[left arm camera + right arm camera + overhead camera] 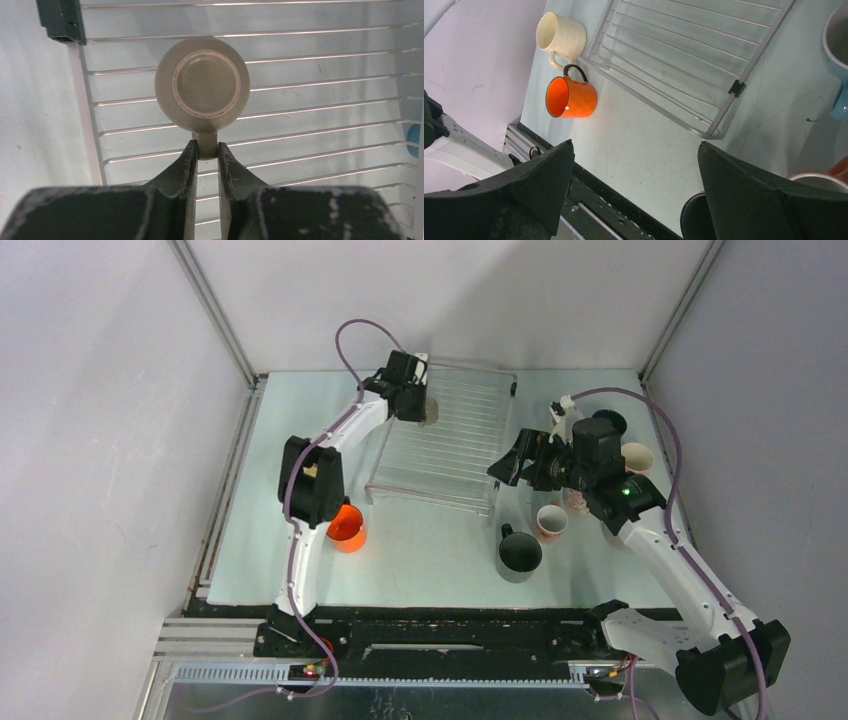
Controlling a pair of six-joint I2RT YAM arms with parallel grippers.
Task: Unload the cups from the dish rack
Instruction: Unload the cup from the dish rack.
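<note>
A pale cream-green cup (202, 85) stands upside down on the dish rack (325, 100), near the rack's far left corner (433, 413). My left gripper (205, 146) is shut on this cup's handle, one fingertip on each side; it sits over the rack's far left (416, 402). The dish rack (445, 445) lies mid-table and holds no other cup that I can see. My right gripper (508, 468) is open and empty, hovering right of the rack (689, 55), its jaws wide apart (634, 150) over bare table.
On the table stand an orange mug (348, 527), a dark mug (520, 552), a pink-white cup (551, 522), a cream cup (636, 457) and a dark teal cup (608, 423). The right wrist view shows a cream mug (560, 34) beside the orange mug (571, 97), and a blue mug (836, 50).
</note>
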